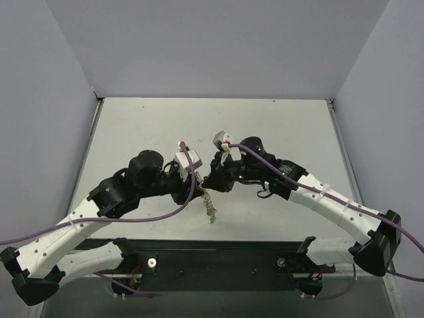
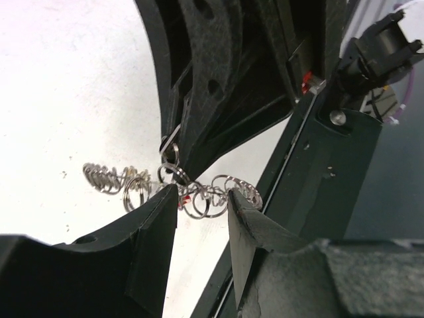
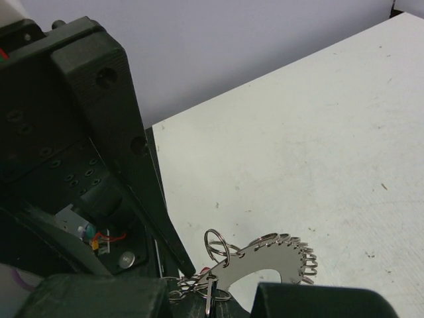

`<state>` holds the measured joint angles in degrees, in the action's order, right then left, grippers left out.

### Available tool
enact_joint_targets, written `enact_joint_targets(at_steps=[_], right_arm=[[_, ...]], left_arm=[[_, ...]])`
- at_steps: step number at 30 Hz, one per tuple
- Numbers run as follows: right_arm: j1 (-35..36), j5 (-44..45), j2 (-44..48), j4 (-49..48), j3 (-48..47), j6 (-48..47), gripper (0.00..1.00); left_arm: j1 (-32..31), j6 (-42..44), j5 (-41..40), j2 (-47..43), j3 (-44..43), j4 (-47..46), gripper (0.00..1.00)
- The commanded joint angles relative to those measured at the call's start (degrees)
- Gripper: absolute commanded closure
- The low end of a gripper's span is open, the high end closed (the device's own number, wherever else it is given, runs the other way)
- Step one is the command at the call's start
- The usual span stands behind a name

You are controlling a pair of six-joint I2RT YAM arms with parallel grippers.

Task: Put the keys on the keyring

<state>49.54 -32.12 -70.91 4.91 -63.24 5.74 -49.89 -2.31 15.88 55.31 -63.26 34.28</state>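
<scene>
The keyring hangs in the air between both arms over the table's near middle, a green tag dangling at its lower end. In the right wrist view it is a curved flat silver plate fringed with small rings. My left gripper is part open around it, the ring cluster passing between its fingertips. My right gripper is shut on a thin silver blade, seen edge-on, that looks like a key. Its fingers reach in to the rings from the right.
The white table is enclosed by grey walls at the back and sides. A black base bar runs along the near edge. Purple cables loop off both arms close to the grippers.
</scene>
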Motion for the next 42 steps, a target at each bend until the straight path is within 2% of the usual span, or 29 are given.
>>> enact_joint_targets(at_steps=[1, 14, 25, 34, 42], right_arm=[[0.03, -0.93, -0.36, -5.43, -0.83, -0.55, 1.00], [-0.41, -4.70, -8.18, -13.25, 3.83, 0.76, 1.00], [-0.50, -10.76, -16.26, -20.90, 4.62, 5.15, 1.00], [-0.58, -15.87, -23.12, -26.52, 2.78, 8.76, 1.00], [-1.11, -17.54, -25.06, -28.99, 2.95, 10.34, 1.00]], left_arm=[[-0.30, -2.52, -7.08, -6.86, 4.45, -6.68, 0.54], [-0.21, -10.08, -18.16, -13.91, 12.37, -5.63, 0.51], [-0.21, -12.55, -17.64, -16.64, 14.83, -1.94, 0.55], [-0.30, -13.78, -17.72, -15.23, 15.63, -0.36, 0.55], [-0.12, -12.73, -19.74, -12.07, 14.49, 1.23, 0.55]])
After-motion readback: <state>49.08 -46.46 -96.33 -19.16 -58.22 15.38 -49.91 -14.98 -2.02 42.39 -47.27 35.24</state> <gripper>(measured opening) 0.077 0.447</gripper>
